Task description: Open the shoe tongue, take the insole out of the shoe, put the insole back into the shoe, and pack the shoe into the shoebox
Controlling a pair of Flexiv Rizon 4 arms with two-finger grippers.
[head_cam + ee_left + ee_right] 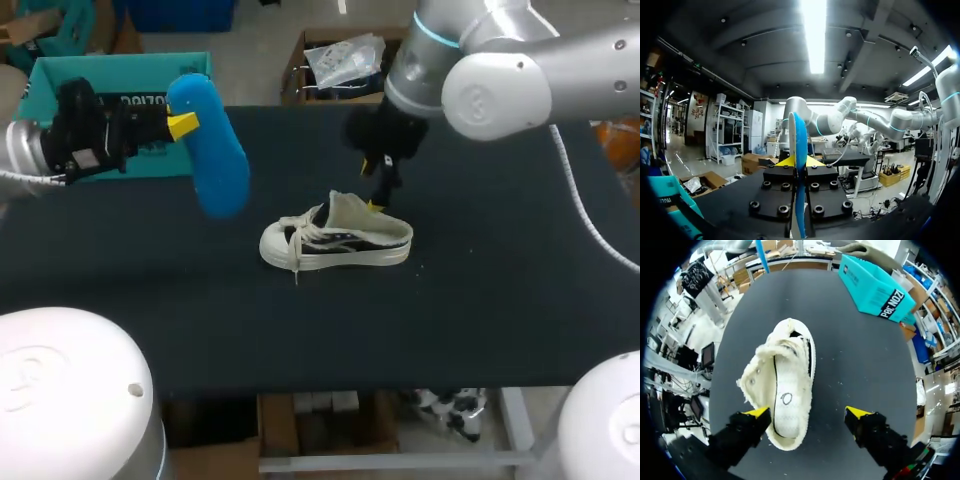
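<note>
Insole [213,150] tight between left fingers [785,162]

shoe [335,240] on table [480,320] centre | shoebox [120,63] behind-left | insole [213,150] between, aloft

Light comes from overhead: in the left wrist view a long ceiling strip [815,30] burns out to plain white, while the room under it stays dim. The dark counter [500,300] swallows light, so shadows barely show on it. The pale shoe [785,385] stands out brightly lit. The right arm [495,95] carries a soft sheen on its white shell.
</note>
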